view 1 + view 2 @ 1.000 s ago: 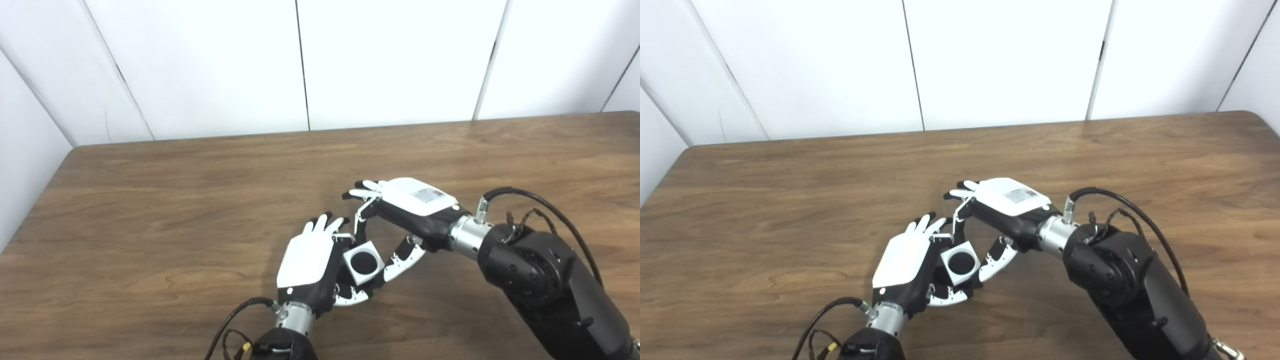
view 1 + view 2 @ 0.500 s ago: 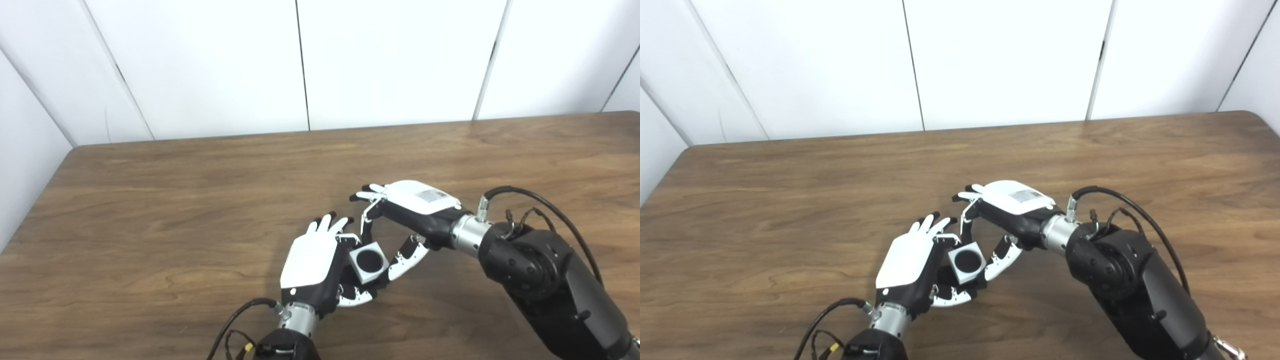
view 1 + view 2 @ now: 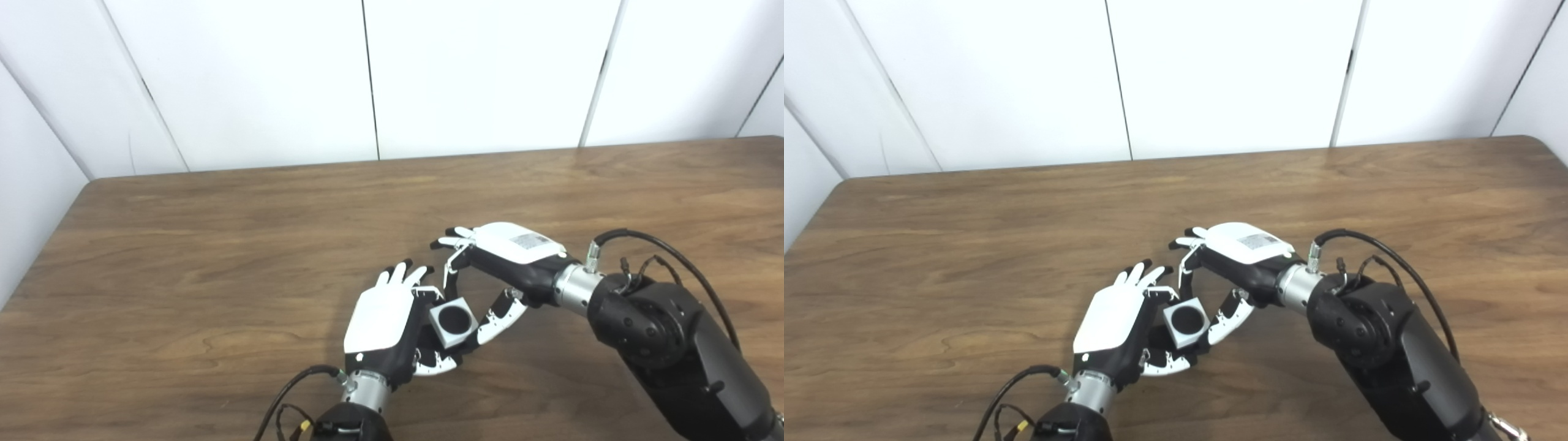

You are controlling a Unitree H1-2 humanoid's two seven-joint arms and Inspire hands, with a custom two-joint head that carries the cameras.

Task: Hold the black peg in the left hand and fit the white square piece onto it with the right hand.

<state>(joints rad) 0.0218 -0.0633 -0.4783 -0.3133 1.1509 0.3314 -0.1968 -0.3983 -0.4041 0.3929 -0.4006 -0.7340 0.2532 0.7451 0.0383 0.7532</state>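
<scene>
White square piece [image 3: 454,323], black-filled hole up, sits gripped between left hand [image 3: 384,331] and right hand [image 3: 499,269] fingers.

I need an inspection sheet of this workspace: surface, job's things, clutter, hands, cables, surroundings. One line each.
Surface: brown wooden table, no damage visible.
Job's things: white square piece with a dark round centre, held between both hands above the table; whether the centre is the peg's end or an empty hole cannot be told.
Clutter: nothing seen.
Hands: left hand part open with its fingers at the piece; right hand with fingers and thumb at the piece.
Cables: black cable looping at the right wrist; another at the left.
Surroundings: white wall panels behind.
</scene>
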